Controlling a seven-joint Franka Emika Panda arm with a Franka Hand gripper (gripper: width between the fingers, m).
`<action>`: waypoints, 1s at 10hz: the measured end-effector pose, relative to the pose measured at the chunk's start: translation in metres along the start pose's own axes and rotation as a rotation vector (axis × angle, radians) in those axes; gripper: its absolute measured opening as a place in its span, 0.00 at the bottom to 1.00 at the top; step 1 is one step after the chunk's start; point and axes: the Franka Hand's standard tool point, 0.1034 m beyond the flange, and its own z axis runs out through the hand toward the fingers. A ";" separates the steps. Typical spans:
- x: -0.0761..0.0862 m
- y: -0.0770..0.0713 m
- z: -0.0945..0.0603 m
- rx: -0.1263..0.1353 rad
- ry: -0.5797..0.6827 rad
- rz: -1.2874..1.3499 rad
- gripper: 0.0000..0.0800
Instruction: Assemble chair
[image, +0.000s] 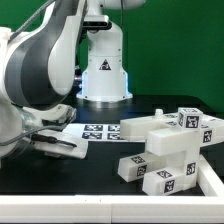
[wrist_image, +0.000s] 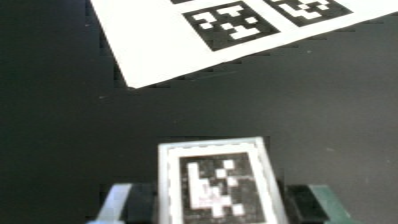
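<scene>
The gripper (wrist_image: 210, 205) is sitting low over the black table (wrist_image: 107, 140), its two fingers (wrist_image: 125, 205) flanking a narrow white chair piece (wrist_image: 214, 180) that is bearing a black-and-white tag on its upper face; in the wrist view the fingers are standing just beside the two sides of that piece, narrowed about it, though whether they are actually pressing on it I cannot tell; the piece is lying apart from the marker board (wrist_image: 214, 40), which is showing two tags near its edge, with bare black table between them; in the exterior view the big white arm (image: 40, 60) is filling the exterior view's left, and the gripper end is sitting white and low near the table at that side, too blurred to read; the marker board (image: 95, 131) is lying flat beside it toward the middle; the rest of the chair (image: 165, 150), a cluster of chunky white tagged blocks stacked and touching one another, is resting on the table at the exterior view's right, well apart from the gripper; a green backdrop (image: 190, 50) is standing behind.
</scene>
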 end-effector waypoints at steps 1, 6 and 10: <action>0.001 -0.002 -0.004 -0.002 0.023 -0.003 0.36; -0.063 -0.047 -0.066 0.003 0.285 -0.091 0.36; -0.116 -0.084 -0.081 0.013 0.589 -0.164 0.36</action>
